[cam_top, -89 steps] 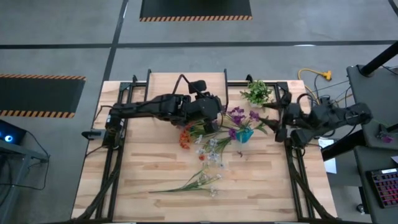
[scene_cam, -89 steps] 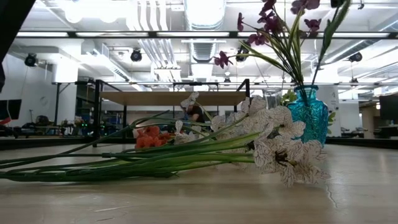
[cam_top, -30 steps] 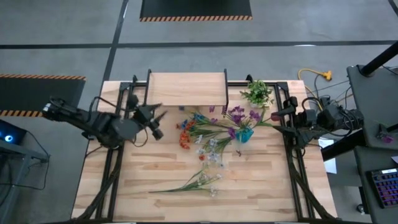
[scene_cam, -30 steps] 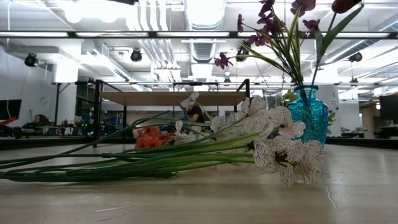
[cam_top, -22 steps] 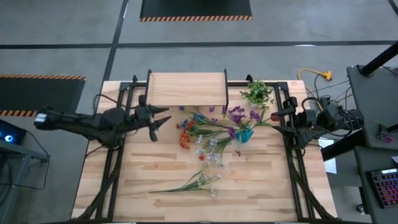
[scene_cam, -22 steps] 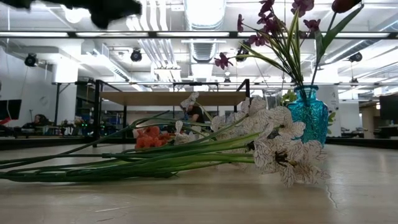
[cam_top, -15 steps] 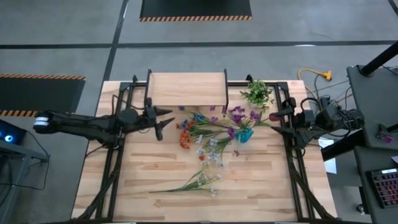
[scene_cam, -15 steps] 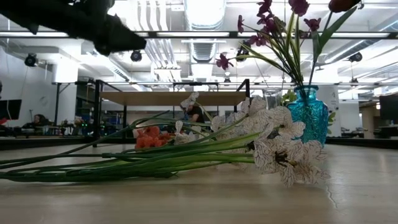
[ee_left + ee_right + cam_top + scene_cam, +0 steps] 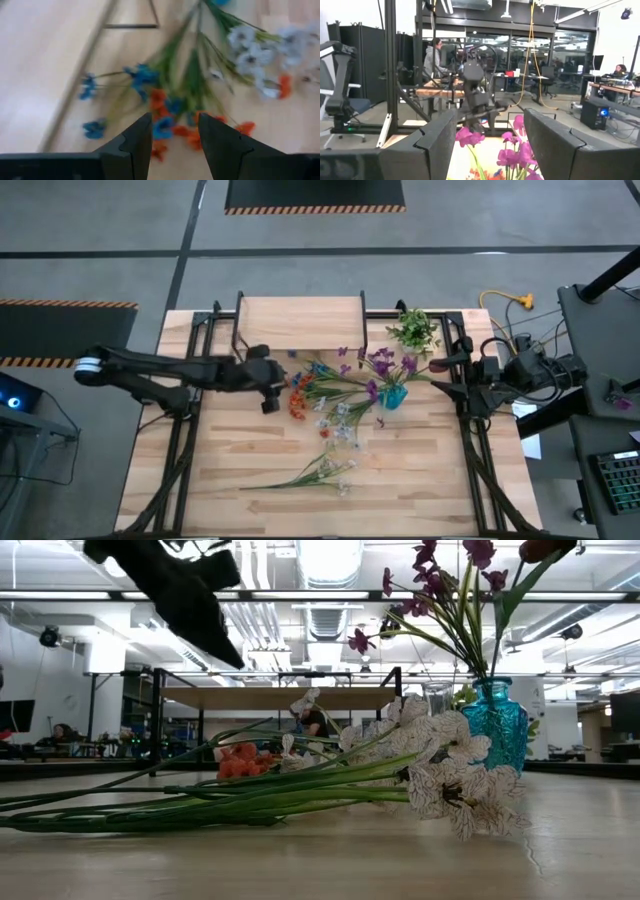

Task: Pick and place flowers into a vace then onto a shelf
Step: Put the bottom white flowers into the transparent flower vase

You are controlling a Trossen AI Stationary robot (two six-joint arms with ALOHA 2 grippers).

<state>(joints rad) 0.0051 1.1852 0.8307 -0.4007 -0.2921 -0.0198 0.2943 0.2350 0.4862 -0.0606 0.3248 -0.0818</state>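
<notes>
A teal glass vase stands upright right of the table's middle with purple flowers in it. Loose flowers lie flat on the table: an orange and blue bunch, white ones, and a long-stemmed bunch nearer the front. The shelf stands at the far edge. My left gripper hovers open, slanting down, just left of and above the orange and blue blooms. My right gripper waits open at the right edge.
A small green potted plant sits at the far right beside the shelf. Black frame rails run along both sides of the table. Bare wood lies left of the flowers and at the near edge.
My left gripper has swung from the table's middle toward the left side and come down, tipping its fingers downward, and now hangs over the orange and blue blooms. Its fingers stay apart. The flowers and vase have not moved.
</notes>
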